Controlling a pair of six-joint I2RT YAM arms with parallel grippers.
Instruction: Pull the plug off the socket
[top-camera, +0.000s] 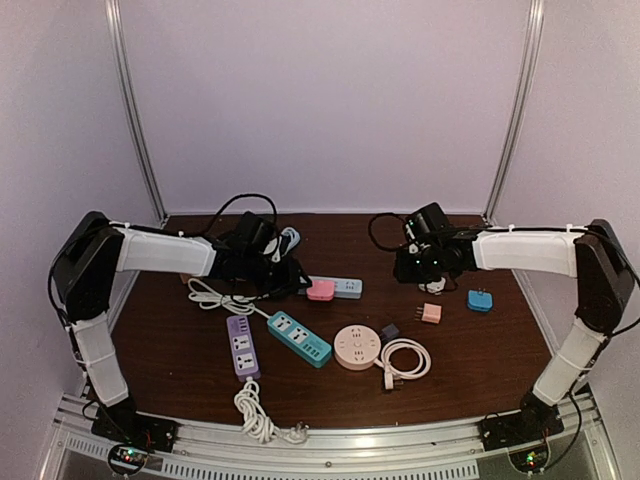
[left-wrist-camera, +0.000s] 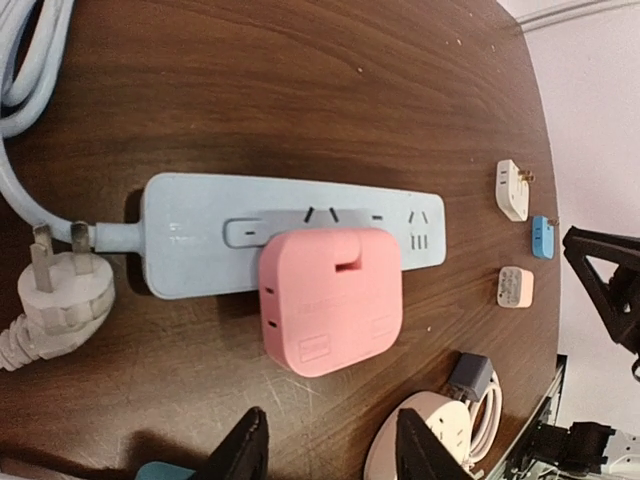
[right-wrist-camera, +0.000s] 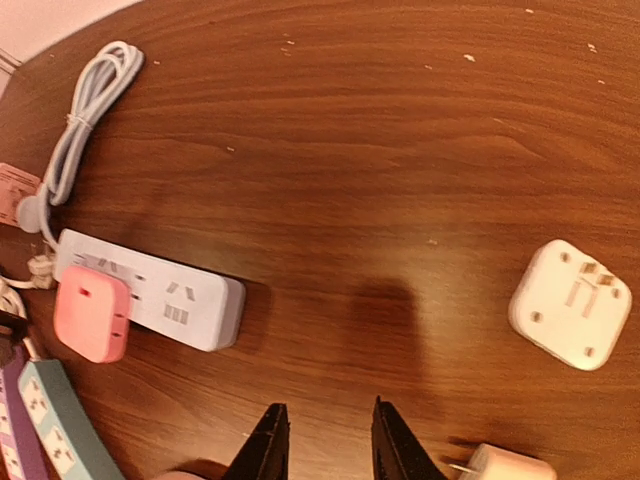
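Note:
A pink plug sits on a pale blue socket strip and overhangs its near edge; I cannot tell whether its prongs are seated. In the top view the plug and strip lie at the table's middle back. My left gripper hangs just short of the plug, its fingers apart with only bare table between them. My right gripper hovers open over bare wood, well right of the strip and plug. From above, the left gripper is beside the plug and the right gripper is far off.
A teal strip, a purple strip and a round pink socket with a white cable lie nearer the front. Small adapters sit at the right: blue, pink, white. A white corded plug rests left of the strip.

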